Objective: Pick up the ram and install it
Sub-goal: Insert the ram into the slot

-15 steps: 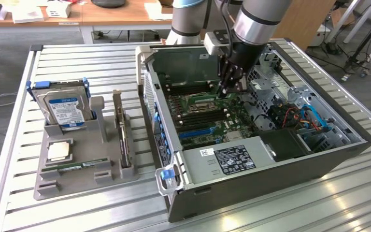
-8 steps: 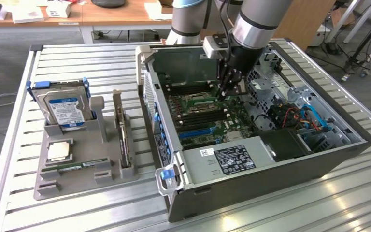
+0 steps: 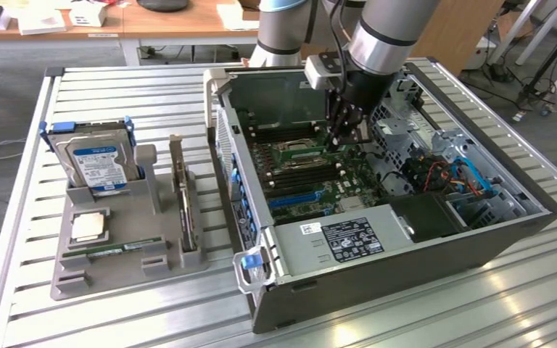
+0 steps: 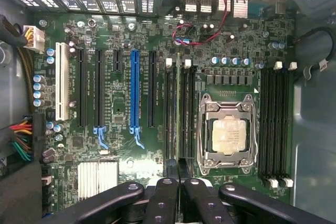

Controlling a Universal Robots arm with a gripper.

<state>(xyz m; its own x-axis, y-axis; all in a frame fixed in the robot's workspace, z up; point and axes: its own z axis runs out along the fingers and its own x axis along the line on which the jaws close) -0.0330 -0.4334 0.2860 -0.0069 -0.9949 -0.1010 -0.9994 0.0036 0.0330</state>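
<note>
Pincer (image 3: 342, 140) reaches deep into the open computer case (image 3: 405, 246) at centre right of the exterior frame, its two black fingers (image 4: 165, 200) closed to a slim dark gap. The silver arm (image 3: 385, 29) slants steeply down from the top edge toward the exterior view's left, with a white box (image 3: 322, 71) fixed at the wrist. On the wrist camera, the ram (image 4: 178, 108) hangs edge-on from the fingers above the motherboard (image 4: 118, 108), between the blue slot (image 4: 134, 90) and the silver processor (image 4: 229, 136), in line with that gap. The fingers pinch the stick. The arm's upper length is cut off by the frame edge, and its dark tip is hard to tell from the board behind it. At lower left of the exterior frame, a second green stick (image 3: 114, 251) lies flat in a grey tray (image 3: 114, 283), near a hard drive (image 3: 95, 163).
</note>
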